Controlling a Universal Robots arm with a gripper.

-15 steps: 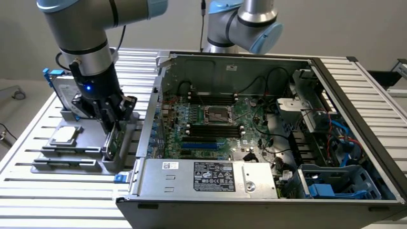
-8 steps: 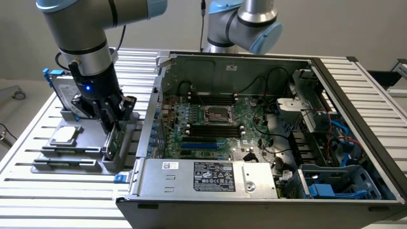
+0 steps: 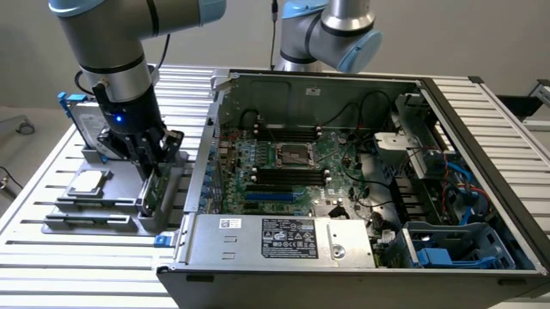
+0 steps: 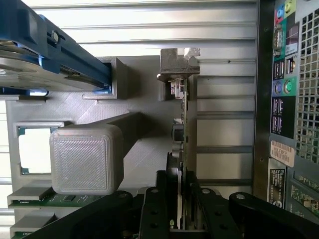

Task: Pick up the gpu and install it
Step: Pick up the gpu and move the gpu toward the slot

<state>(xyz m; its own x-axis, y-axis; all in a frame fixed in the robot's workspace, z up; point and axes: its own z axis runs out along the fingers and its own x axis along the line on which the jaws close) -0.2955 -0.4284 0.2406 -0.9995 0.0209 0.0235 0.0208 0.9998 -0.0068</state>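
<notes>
The gpu (image 3: 153,191) stands on edge in a slot of the grey holder (image 3: 103,225) at the exterior view's left, beside the open computer case (image 3: 344,167). In the wrist view the gpu (image 4: 182,124) is an edge-on green board with its silver bracket (image 4: 178,62) at the far end. My gripper (image 3: 148,168) has come straight down onto its upper edge. The gripper (image 4: 179,209) straddles the card, one black finger (image 4: 154,204) closed on each face, with no gap left. The card sits in its slot.
A silver hard drive with blue rails (image 3: 86,122) stands at the holder's back. A square silver chip (image 3: 89,182) lies in its pocket nearby. A grey post (image 4: 87,157) of the holder rises beside the card. A second arm (image 3: 331,32) stands behind the case.
</notes>
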